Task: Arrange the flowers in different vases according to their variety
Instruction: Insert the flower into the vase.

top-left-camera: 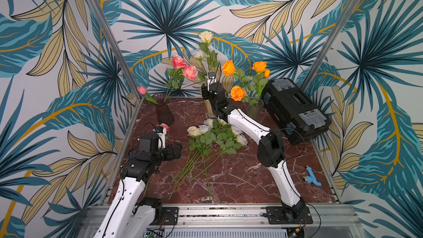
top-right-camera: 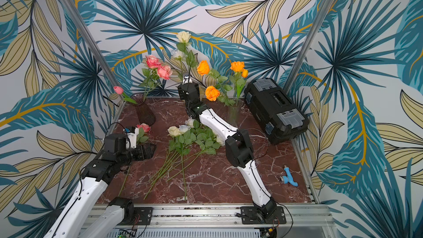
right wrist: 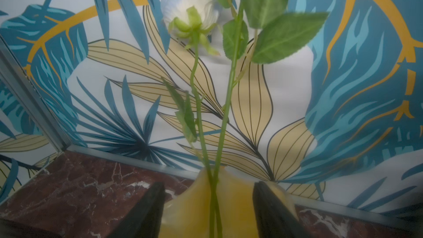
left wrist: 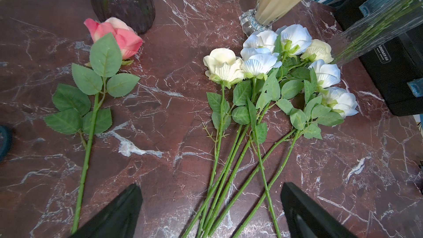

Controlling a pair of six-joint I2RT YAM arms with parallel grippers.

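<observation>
Right arm (top-left-camera: 249,124) reaches far out to the cream vase (right wrist: 187,207), elbow humped high, forearm sloping in from the vase's front right. The wrist is tipped upward right at the vase's near side. The right end effector (right wrist: 208,187) stands parted, one finger (right wrist: 146,209) on either side of the flower stems, clamping nothing. Left arm (top-left-camera: 128,193) sits folded, well short of the vase and off to its left, and the left end effector (left wrist: 211,193) is spread wide and empty.

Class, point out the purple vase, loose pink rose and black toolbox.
purple vase (top-left-camera: 164,113): in a top view, ribbed body.
loose pink rose (left wrist: 128,40): left wrist view, bloom.
black toolbox (top-left-camera: 286,108): in a top view, lid.
</observation>
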